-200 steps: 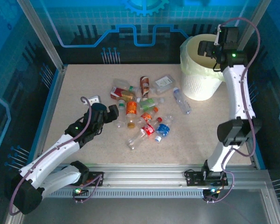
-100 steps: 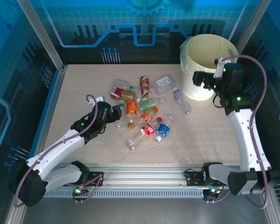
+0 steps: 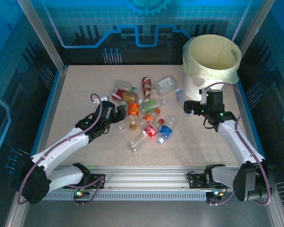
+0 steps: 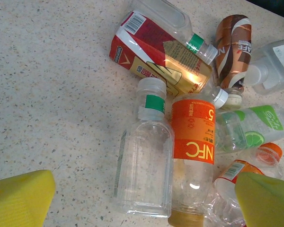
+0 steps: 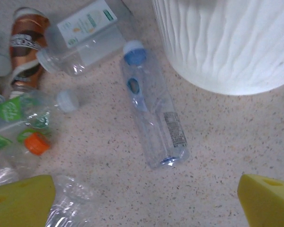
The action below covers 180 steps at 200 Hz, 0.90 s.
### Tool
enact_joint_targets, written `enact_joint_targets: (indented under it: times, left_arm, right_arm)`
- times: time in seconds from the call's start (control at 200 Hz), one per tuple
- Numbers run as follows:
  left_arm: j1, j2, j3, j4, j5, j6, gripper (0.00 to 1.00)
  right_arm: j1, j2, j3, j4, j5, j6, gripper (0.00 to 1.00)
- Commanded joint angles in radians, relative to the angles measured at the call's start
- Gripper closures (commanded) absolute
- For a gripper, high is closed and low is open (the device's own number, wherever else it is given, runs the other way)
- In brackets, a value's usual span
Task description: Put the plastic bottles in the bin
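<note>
Left end effector (image 3: 115,115) spread wide, low over the desk (image 3: 80,94) at the left edge of the bottles (image 3: 144,111). A clear bottle with a green band (image 4: 144,165) and an orange-labelled bottle (image 4: 193,151) lie side by side between its yellow pads (image 4: 19,198), nothing pinched. Right end effector (image 3: 191,108) spread wide too, empty, hanging over a blue-capped bottle (image 5: 154,118) that lies just in front of the white bin (image 3: 201,85) in the far right corner.
</note>
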Motion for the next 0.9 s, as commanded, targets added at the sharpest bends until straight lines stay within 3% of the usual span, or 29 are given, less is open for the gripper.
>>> enact_joint_targets:
  times: [0.0,0.2,0.43,0.605,0.895]
  left_arm:
    - [0.007,-0.006,0.009,0.028,0.004,-0.015,0.01]
    - [0.01,-0.019,0.007,0.025,-0.001,0.004,0.01]
    - [0.013,-0.023,-0.006,0.029,0.005,0.014,0.01]
    - [0.021,-0.04,-0.033,0.059,0.001,0.011,0.01]
    - [0.041,-0.102,-0.094,0.091,-0.012,0.011,0.01]
  right_arm:
    - [0.012,0.042,-0.038,0.135,0.026,0.077,0.0]
    - [0.024,0.168,-0.022,0.166,0.08,0.167,0.0]
    - [0.048,0.312,0.037,0.205,0.163,0.145,0.0]
    - [0.069,0.452,0.169,0.144,0.131,0.138,0.01]
    - [0.198,0.685,0.367,-0.077,0.301,0.135,0.07]
